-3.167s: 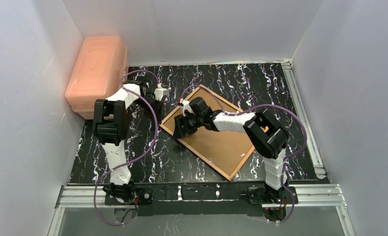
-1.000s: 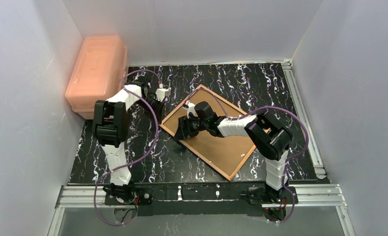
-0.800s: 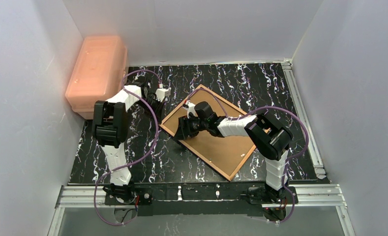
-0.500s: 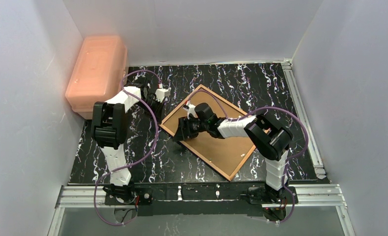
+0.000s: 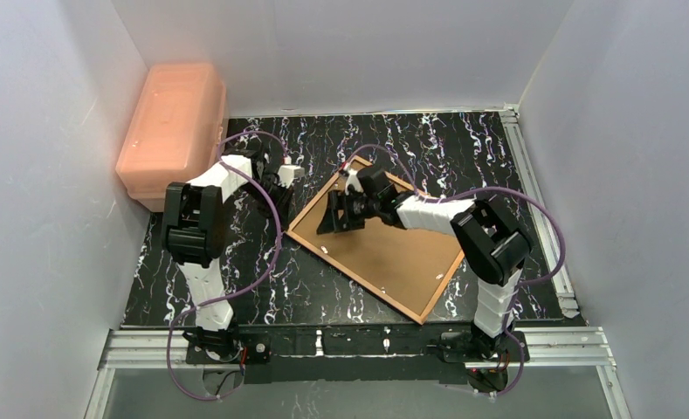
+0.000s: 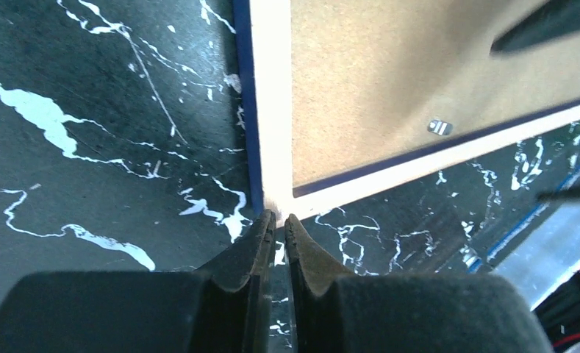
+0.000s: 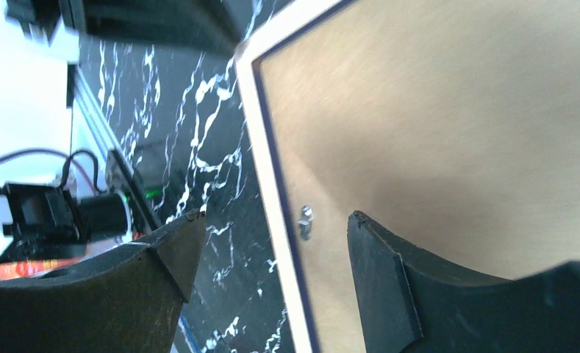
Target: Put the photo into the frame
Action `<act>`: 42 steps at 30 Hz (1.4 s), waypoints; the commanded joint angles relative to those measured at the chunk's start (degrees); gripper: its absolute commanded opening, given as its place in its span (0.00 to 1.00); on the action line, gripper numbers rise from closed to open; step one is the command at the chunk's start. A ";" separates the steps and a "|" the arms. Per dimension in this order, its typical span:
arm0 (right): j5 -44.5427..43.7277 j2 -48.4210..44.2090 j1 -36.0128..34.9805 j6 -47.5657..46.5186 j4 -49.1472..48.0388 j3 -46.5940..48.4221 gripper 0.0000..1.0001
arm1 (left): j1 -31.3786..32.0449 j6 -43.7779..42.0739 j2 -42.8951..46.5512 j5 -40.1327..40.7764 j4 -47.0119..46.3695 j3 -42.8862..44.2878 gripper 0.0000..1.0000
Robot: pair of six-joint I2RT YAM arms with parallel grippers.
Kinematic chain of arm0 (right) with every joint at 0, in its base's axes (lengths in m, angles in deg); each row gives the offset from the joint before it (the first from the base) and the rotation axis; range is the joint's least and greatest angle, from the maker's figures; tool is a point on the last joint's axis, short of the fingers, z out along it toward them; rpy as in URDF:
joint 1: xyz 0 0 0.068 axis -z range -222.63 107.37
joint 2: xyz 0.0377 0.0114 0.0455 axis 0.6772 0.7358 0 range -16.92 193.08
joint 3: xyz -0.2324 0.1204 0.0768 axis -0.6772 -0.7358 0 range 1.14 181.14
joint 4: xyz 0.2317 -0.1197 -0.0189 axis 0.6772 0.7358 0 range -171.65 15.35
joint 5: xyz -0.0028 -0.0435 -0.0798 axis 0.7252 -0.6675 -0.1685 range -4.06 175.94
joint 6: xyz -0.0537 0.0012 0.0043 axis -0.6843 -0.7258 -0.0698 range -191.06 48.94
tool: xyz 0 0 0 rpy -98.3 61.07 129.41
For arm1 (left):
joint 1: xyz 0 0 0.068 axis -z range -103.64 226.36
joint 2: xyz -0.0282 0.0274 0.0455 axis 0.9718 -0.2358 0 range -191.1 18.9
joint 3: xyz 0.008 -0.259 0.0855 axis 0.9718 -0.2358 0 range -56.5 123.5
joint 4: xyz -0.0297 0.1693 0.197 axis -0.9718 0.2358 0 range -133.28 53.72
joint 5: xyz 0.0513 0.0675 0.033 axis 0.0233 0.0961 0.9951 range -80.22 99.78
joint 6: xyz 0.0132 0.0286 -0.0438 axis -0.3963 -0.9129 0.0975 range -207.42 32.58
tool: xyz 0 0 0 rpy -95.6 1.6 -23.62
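The frame [image 5: 355,278] lies face down on the black marbled table, its brown backing board [image 5: 384,253] up and a small metal clip [image 7: 306,218] near the edge. My left gripper [image 5: 279,196] is shut and empty, its tips [image 6: 279,217] just short of the frame's corner [image 6: 270,110]. My right gripper [image 5: 334,216] is open and is above the backing board, near the frame's left corner. Both fingers are over the backing board [image 7: 434,132]. Nothing is held in it [image 7: 276,218]. The photo is out of view.
An orange plastic box [image 5: 170,122] stands at the back left against the wall. Metal rails run along the right side [image 5: 533,201] and the near edge [image 5: 358,345]. White walls close in the table on three sides.
The frame has turned slightly, its near corner now further right. My right gripper has lifted, moved toward the far side and opened wider. The left arm has barely moved.
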 commanded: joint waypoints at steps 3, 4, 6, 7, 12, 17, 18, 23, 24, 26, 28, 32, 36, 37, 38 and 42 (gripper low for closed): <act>-4.80 -2.83 4.82 -6.15 9.76 8.60 0.81 | -0.91 0.91 4.81 -4.99 5.58 2.53 0.11; -6.15 -2.45 5.20 -6.81 10.86 9.66 0.82 | -0.97 1.10 4.83 -5.19 5.33 2.50 0.12; -10.08 -1.32 6.07 -7.98 14.53 12.93 0.83 | -1.00 1.76 4.80 -5.60 4.18 2.26 0.17; -12.30 -0.59 6.58 -8.26 16.49 15.23 0.83 | -0.97 2.30 4.57 -5.74 3.14 2.36 0.19; -23.34 -0.07 8.75 -9.06 25.02 21.24 0.84 | -0.87 4.00 -1.17 -10.17 -0.44 7.76 0.36; -32.12 -6.90 11.33 -9.08 31.34 19.49 0.90 | 1.18 3.54 -8.64 -8.67 0.17 18.36 0.39; -33.58 -8.53 11.65 -8.63 32.66 18.31 0.92 | 1.42 3.53 -9.72 -8.09 0.19 19.76 0.41; -40.71 -17.55 14.84 -3.06 41.33 10.12 0.99 | 2.53 4.28 -15.28 -5.31 0.15 26.10 0.45; -40.85 -19.66 15.90 -1.96 42.26 7.26 0.99 | 2.75 4.42 -15.95 -5.49 0.27 26.76 0.45; -41.01 -24.16 17.70 -0.09 43.05 2.89 0.99 | 3.45 4.49 -16.81 -4.88 0.41 27.09 0.45; -41.88 -28.50 19.33 1.15 43.65 -0.79 0.99 | 4.14 4.51 -17.41 -4.54 0.86 27.02 0.44; -40.07 -33.99 22.18 1.37 41.20 -6.31 0.99 | 4.28 6.82 -18.14 -5.86 0.72 25.41 0.34; -37.34 -32.53 22.54 -0.01 38.86 -6.57 0.99 | 4.19 9.39 -16.48 -6.75 -0.57 20.78 0.18; -37.97 -31.66 22.58 -0.54 39.83 -5.84 0.99 | 4.07 9.92 -15.42 -7.07 -1.40 18.89 0.16; -39.22 -31.05 22.65 -1.14 41.72 -4.95 0.99 | 3.98 10.61 -14.46 -7.27 -2.07 17.08 0.14; -44.98 -31.88 24.36 -1.27 47.38 -4.74 0.99 | 3.37 12.00 -10.20 -7.01 -5.17 9.16 0.12</act>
